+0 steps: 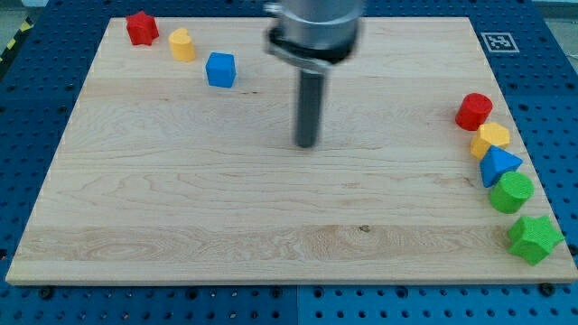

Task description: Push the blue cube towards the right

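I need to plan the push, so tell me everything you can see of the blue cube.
The blue cube is a small, plain, bright blue block with a matte look. It sits flat on the wooden board near the view's top left, turned slightly so its edges are not square to the board's. Nothing touches it: the yellow block lies apart to its upper left, and my tip is moving over the board well off to its right and lower.

Robotics lab: wooden board on blue perforated bench, fiducial marker.
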